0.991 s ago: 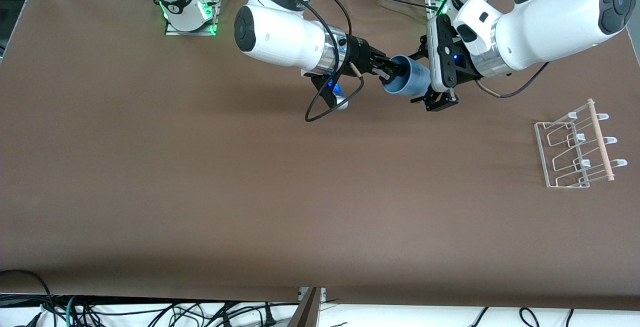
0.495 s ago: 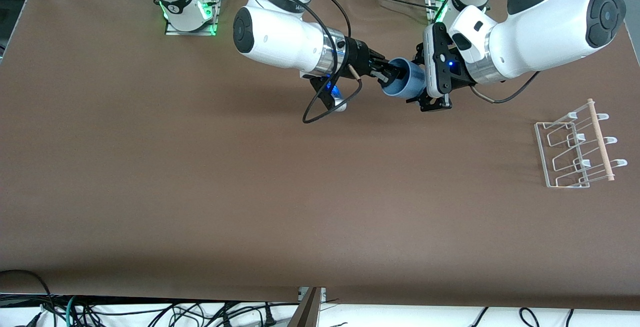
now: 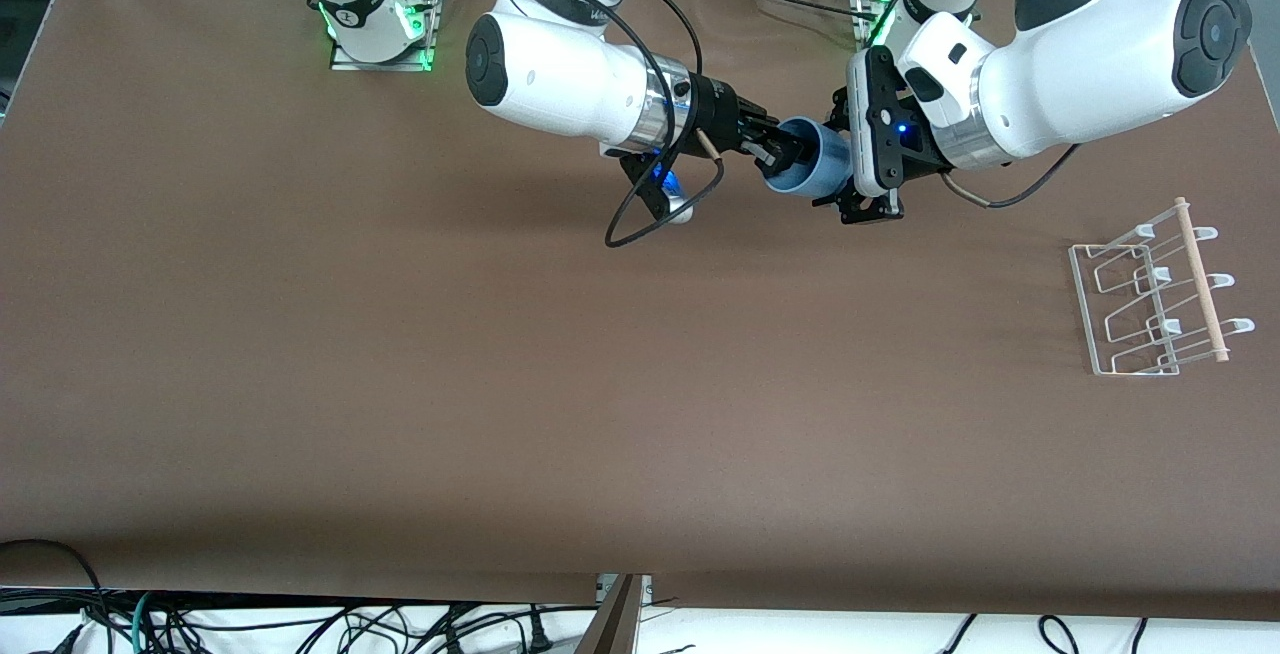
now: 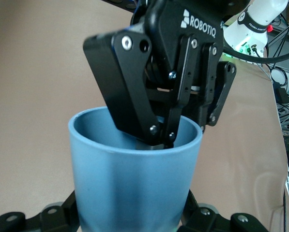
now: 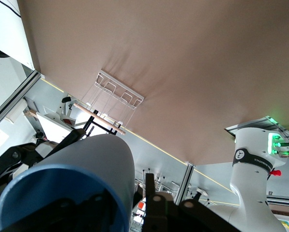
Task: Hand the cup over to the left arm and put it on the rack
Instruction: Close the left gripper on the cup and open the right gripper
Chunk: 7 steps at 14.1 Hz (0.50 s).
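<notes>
the cup (image 3: 812, 166) hangs in mid-air over the table's middle, its rim pinched by the right gripper (image 3: 775, 147), one finger inside the mouth and one outside. the left gripper (image 3: 868, 184) straddles the cup's base, jaws spread either side, already gripping it. over the last second the left arm (image 3: 1090, 44) slid in around the cup, then stopped; the handover looks ready for its release. the rack (image 3: 1150, 294) waits near the left arm's end.
</notes>
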Tool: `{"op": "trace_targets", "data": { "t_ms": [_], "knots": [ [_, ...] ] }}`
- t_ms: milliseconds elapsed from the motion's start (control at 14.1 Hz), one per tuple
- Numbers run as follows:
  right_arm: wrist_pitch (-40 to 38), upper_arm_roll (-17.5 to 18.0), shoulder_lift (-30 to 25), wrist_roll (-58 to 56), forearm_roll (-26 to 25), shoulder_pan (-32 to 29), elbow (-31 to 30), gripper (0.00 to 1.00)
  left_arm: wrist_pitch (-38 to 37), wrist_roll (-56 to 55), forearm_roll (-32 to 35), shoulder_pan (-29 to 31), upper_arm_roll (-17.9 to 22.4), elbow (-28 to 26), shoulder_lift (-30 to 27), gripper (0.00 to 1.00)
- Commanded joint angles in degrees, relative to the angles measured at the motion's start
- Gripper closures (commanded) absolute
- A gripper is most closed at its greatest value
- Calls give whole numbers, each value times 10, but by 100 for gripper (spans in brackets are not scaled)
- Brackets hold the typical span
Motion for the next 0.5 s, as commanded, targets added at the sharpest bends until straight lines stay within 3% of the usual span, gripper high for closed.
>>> {"op": "trace_targets", "data": {
  "t_ms": [0,212,425],
  "knots": [
    [-6,0,9,-3,10,0,20,1,2,8,-8,4,-1,1,-1,82],
    [-27,-1,-2,-8,10,-23,19,1,-15,3,-6,7,1,4,-2,82],
    [-101,-2,-25,-10,10,-80,19,1,-31,4,17,8,5,10,-4,81]
  ]
}}
